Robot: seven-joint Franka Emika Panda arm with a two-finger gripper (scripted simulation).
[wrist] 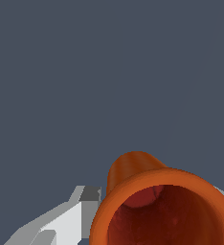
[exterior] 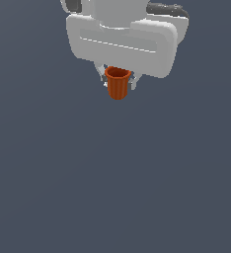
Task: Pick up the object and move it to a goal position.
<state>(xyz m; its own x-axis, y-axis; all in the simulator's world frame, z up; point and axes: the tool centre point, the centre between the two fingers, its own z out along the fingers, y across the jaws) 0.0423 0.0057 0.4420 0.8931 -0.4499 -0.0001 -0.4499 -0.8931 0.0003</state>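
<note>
The object is a small orange-brown ribbed cup with a flared rim, upright near the top of the exterior view. My white gripper hangs directly over it, with a finger showing on each side of the cup just under its rim, shut on it. The wrist view looks down into the object, whose open mouth fills the frame's corner, with one grey-white finger pressed against its outside. The other finger is almost wholly hidden behind the rim.
A plain dark blue-grey surface fills both views. The bulky white hand body and part of the arm sit above the cup. No other objects or goal marker show.
</note>
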